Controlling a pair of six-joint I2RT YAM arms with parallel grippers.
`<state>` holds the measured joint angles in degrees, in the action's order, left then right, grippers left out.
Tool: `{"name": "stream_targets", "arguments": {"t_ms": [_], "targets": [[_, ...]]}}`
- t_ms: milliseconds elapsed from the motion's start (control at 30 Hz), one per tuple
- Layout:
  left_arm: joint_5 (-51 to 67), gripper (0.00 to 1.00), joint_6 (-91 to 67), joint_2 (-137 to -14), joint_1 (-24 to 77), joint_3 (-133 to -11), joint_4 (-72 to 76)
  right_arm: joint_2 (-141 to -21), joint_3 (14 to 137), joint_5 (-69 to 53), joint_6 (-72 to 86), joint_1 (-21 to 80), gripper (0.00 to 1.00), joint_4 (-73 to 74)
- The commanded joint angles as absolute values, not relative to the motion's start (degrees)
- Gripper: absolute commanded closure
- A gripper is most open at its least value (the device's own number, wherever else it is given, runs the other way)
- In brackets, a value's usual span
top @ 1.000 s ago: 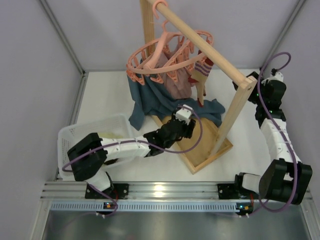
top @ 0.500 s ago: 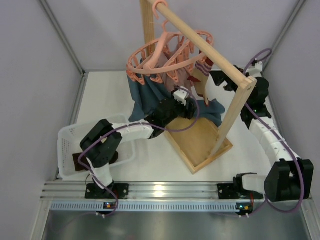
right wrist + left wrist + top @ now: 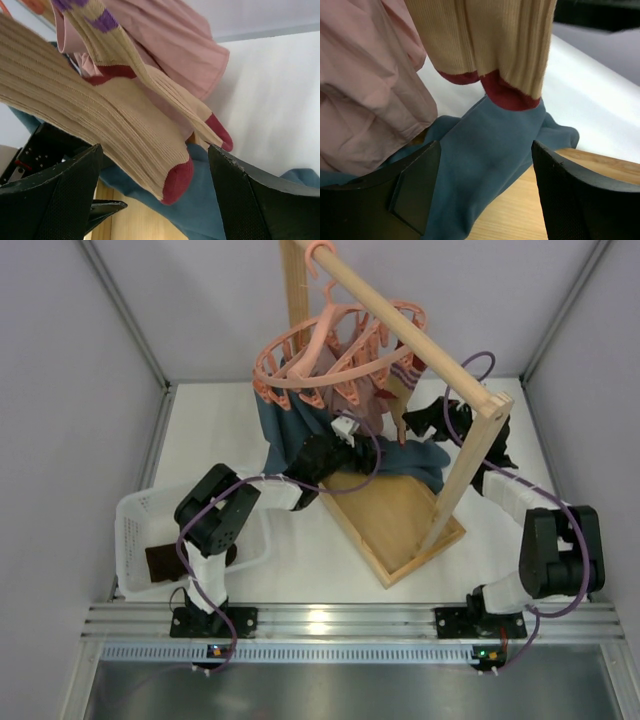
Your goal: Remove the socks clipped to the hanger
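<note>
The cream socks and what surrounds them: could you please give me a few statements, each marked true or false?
1. The cream socks hang toes down above the blue cloth. True.
2. The left claw is shut on a sock. False: its fingers stand apart with nothing clamped between them.
3. A dark sock lies in the white basket. True.
4. The hanger lies flat on the table. False: it hangs from the bar of the wooden rack.
</note>
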<state>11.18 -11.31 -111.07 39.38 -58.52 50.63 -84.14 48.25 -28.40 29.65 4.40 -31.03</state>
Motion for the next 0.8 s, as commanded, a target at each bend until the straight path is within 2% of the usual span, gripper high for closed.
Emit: {"name": "stream_targets", "arguments": {"t_ms": [0,333,667,767], "targets": [[12.0,0.23,-14.1,-110.8,39.5,-57.4,59.1,-84.2,47.8,-33.0,28.3,5.2,0.19,-40.4],[13.0,0.22,-14.7,-110.4,38.9,-55.8,60.6,-82.4,46.8,-37.3,26.5,6.1,0.23,-41.8],[15.3,0.21,-16.9,-111.1,38.0,-56.1,62.6,-89.4,49.4,-44.0,30.2,6.9,0.24,-46.8],[17.4,0.21,-19.4,-112.1,37.1,-56.4,65.2,-90.1,49.6,-44.3,31.9,6.9,0.30,-48.1]]}}
